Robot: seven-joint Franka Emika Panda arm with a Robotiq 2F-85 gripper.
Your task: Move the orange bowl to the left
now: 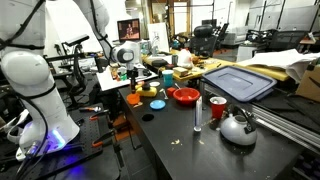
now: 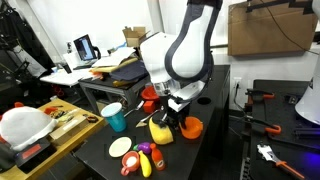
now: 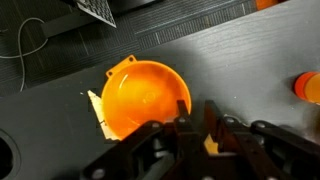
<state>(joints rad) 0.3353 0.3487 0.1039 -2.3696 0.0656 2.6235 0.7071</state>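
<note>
The orange bowl (image 3: 145, 98) is small, round and bright orange. It sits tilted on the dark table, also in an exterior view (image 2: 192, 127). In the wrist view my gripper (image 3: 195, 108) hangs just over the bowl's right rim. Its two fingers are close together with only a narrow gap, and nothing is clearly held. The left finger overlaps the rim and the right one is outside the bowl. My gripper also shows in both exterior views (image 1: 133, 80) (image 2: 175, 120), low over the table beside the bowl.
The larger red bowl (image 1: 185, 96) (image 2: 150, 95) stands further along the table. A yellow object (image 2: 160, 130), a teal cup (image 2: 115, 118), a white plate (image 2: 120, 147) and small toys (image 2: 140, 160) lie near the gripper. A kettle (image 1: 238, 127) and a red cup (image 1: 217, 107) stand nearer one camera.
</note>
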